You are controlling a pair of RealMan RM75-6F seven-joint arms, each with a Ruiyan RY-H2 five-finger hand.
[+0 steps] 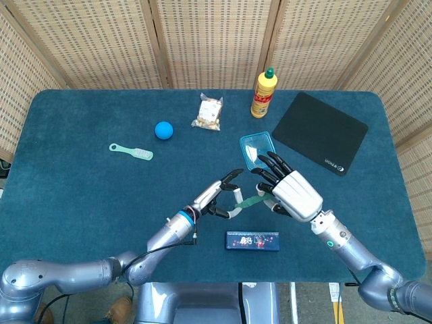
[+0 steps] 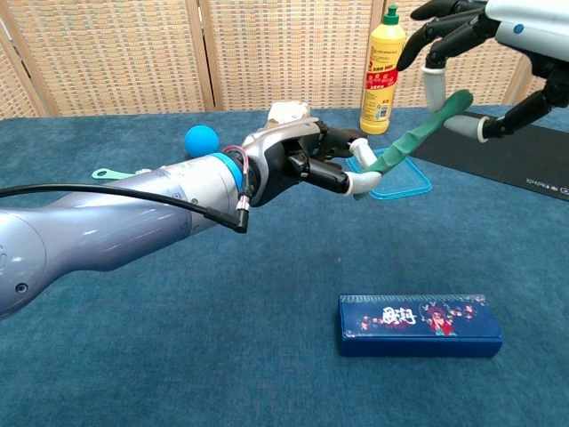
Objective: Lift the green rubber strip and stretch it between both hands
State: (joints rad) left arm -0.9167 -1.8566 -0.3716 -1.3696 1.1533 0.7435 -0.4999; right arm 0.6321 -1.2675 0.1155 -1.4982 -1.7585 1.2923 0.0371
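The green rubber strip [image 2: 404,142] hangs in the air above the table, slanting up to the right. My left hand [image 2: 307,165] pinches its lower end between thumb and finger. My right hand [image 2: 484,53] has closed on the strip's upper end, with a fingertip [image 2: 433,84] on one side of it and the thumb [image 2: 467,127] on the other. In the head view the strip [image 1: 251,200] runs from my left hand [image 1: 219,196] to under my right hand [image 1: 290,192].
A dark blue box [image 1: 252,240] lies just in front of the hands. A blue lidded tray [image 1: 256,150], a yellow bottle [image 1: 263,93] and a black mouse pad [image 1: 318,132] sit behind. A blue ball [image 1: 163,129], a snack bag [image 1: 209,113] and a green comb [image 1: 131,151] lie to the left.
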